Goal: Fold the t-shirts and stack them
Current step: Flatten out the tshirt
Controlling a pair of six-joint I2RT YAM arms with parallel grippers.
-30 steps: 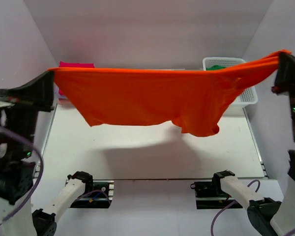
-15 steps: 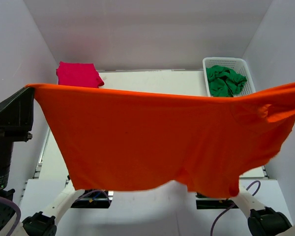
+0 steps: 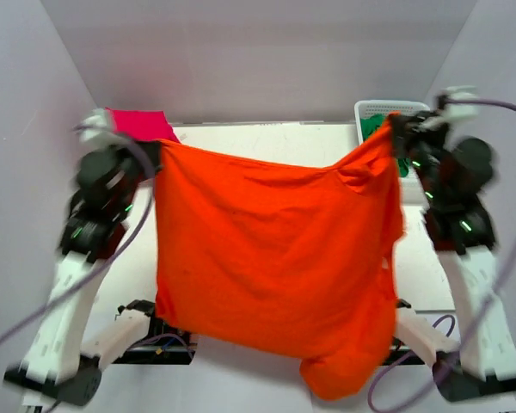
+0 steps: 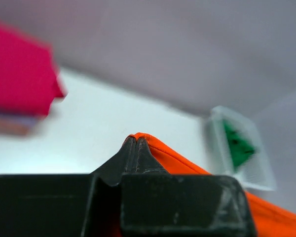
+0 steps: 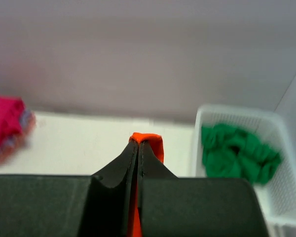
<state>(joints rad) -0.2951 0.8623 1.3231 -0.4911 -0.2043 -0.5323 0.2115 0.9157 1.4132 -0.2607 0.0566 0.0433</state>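
Orange-red t-shirt (image 3: 267, 258) — top corners pinched by left gripper (image 4: 136, 143) and right gripper (image 5: 138, 144).

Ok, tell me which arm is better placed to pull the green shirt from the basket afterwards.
Right, probably. The right gripper sits beside the white basket holding the green shirt, while the left gripper is across the table by the magenta shirt. Both are shut on the orange shirt.

White bench (image 3: 267, 136) is enclosed by pale grey-lilac walls: back wall (image 3: 258, 60), L wall (image 3: 21, 95), R wall (image 3: 509, 52). Even, soft light is cast over it all.
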